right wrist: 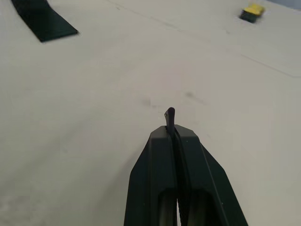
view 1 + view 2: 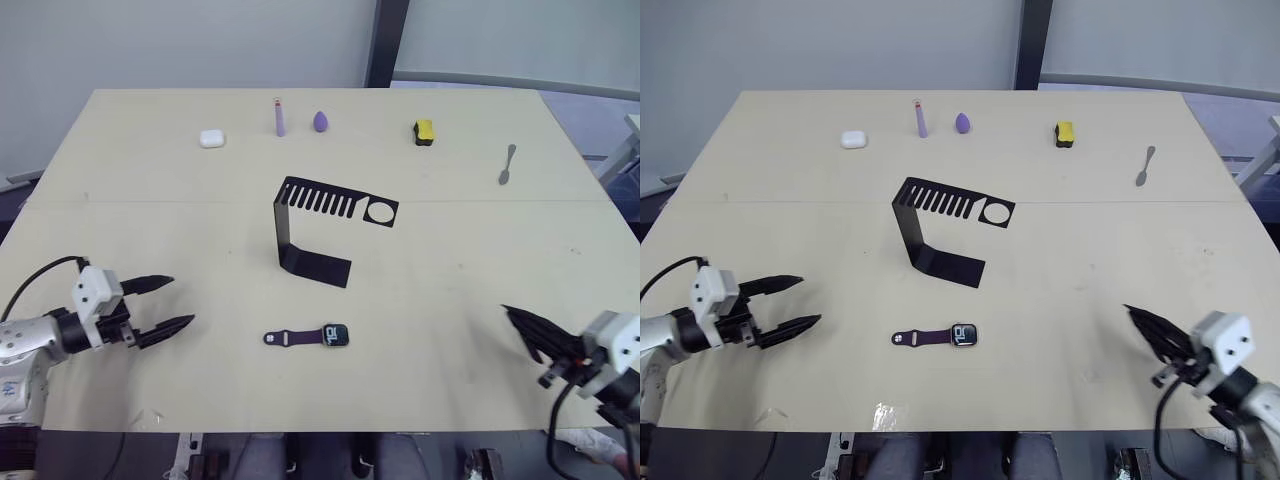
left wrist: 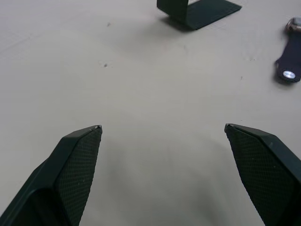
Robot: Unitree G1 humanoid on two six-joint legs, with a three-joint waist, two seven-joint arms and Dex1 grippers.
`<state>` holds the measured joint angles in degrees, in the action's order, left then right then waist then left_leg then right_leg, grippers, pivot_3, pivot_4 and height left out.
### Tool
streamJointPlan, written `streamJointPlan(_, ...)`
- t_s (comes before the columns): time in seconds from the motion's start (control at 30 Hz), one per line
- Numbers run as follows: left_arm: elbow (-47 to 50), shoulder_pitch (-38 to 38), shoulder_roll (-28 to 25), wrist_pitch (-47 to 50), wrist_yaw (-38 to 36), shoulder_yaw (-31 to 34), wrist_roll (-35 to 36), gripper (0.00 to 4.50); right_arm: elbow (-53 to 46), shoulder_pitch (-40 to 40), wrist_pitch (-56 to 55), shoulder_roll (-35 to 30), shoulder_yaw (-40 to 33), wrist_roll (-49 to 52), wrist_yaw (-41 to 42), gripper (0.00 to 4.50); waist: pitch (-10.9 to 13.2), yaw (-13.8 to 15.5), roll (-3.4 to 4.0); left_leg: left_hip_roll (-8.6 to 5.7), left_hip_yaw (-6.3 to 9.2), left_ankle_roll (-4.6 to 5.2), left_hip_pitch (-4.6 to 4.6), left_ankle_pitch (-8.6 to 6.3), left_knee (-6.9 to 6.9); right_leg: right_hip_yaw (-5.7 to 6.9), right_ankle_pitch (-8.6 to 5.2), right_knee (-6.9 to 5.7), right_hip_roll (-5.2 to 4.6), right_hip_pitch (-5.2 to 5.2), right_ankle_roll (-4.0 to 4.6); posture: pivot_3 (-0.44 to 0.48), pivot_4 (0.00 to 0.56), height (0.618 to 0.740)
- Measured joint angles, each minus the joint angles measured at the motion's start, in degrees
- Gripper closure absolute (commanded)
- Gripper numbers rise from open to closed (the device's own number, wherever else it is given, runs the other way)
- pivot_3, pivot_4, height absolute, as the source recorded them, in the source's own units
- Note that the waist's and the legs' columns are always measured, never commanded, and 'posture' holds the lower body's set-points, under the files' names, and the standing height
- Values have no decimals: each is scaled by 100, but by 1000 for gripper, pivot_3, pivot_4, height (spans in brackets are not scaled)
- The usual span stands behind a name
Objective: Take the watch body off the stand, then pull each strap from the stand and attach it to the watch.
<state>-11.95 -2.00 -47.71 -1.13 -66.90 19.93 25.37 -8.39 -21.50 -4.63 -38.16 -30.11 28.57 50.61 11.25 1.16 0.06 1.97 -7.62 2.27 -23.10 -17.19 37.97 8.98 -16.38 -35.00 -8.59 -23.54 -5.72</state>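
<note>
The watch body is seen lying flat on the counter, in front of the stand, with one strap attached on its left side. The left gripper is held spread, well left of the stand. The right gripper is pressed together on a thin dark strap end, well right of the stand.

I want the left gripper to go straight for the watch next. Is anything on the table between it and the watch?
Nothing visible does. The left gripper, fingers apart, faces bare table all the way to the watch body, which lies flat with one strap attached on the gripper's side. The stand sits farther back, off that line.
</note>
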Motion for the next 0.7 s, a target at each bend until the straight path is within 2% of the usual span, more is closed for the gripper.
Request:
streamJointPlan(0.17,597,-10,114,181,-188,-335,71,13,38,74,-121,-2,-4,-6,186,4500,0,1,0,5,-1,2,8,3,0,-10,9,-3,-3,5,8,0,150,740)
streamJointPlan(0.3,1350,-251,397,449,-254,-988,75,13,-201,253,24,-28,83,74,238,4500,0,11,0,5,-3,-27,7,22,2,-9,10,-7,1,4,6,0,150,740)
streamJointPlan(0.4,2106,-587,516,739,-146,-1572,28,13,-746,313,261,-35,245,202,228,4500,-1,18,0,4,-3,-30,8,25,4,-9,11,-12,3,6,4,0,150,740)
streamJointPlan(0.57,2678,-1102,777,1412,230,-2619,-484,13,-1433,294,758,18,626,289,93,4500,-1,24,0,-2,-7,-28,9,27,7,-7,12,-15,7,6,3,0,150,740)
streamJointPlan(0.7,2701,-1356,1260,1702,675,-3558,-1191,13,-1848,291,1059,72,985,307,20,4500,-1,22,0,-5,-8,-25,7,27,8,-9,12,-13,7,5,2,0,150,740)
